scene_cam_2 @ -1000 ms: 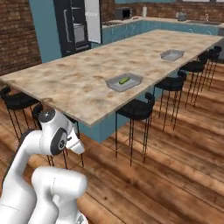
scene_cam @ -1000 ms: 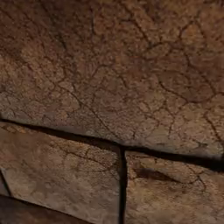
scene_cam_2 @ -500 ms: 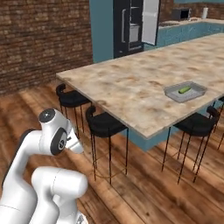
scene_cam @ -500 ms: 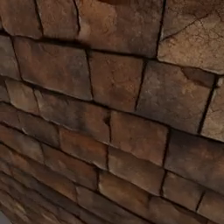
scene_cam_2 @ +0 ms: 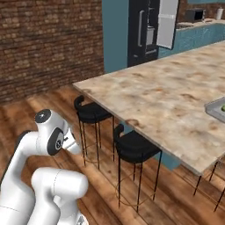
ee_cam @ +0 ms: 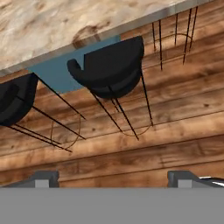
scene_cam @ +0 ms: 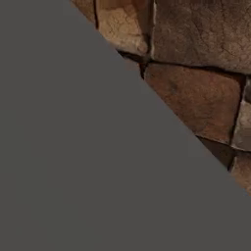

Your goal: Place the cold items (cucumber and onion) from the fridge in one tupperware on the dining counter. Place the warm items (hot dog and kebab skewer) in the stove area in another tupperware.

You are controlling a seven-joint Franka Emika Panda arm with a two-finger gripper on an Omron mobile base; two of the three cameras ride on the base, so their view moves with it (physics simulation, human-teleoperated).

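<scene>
In the left base view a flat grey plane covers the lower left along a diagonal edge; above and right of it is a brick wall (scene_cam: 196, 93) of rough, cracked brown blocks with dark mortar joints.

In the right base view the white arm (scene_cam_2: 44, 176) rises from the lower left, folded, with a dark joint disc near its upper end. The dining counter (scene_cam_2: 167, 101) is a long slab of beige-brown marbled stone on a teal base, its long axis running from the near left corner away toward the upper right. Two black stools (scene_cam_2: 132, 147) with rounded seats, low curved backs and thin wire legs stand at its near short end on the wooden plank floor (scene_cam_2: 176, 197). At the right edge of the picture a grey tupperware (scene_cam_2: 216, 110) sits on the stone, cut off by the frame, with a small green bit inside, too little of it showing to tell which way it points. Behind the counter's far long side stands the black fridge (scene_cam_2: 143, 30), tall and upright, a long silver handle on it and its white-lined door (scene_cam_2: 168, 24) swung open to the right. A red-brown brick wall fills the left background.

In the hand view the gripper (ee_cam: 113, 177) has its two dark tips set wide apart, nothing between them. Ahead lie brown floor planks, the black stools seen tilted, and the marbled counter's edge over its teal base
</scene>
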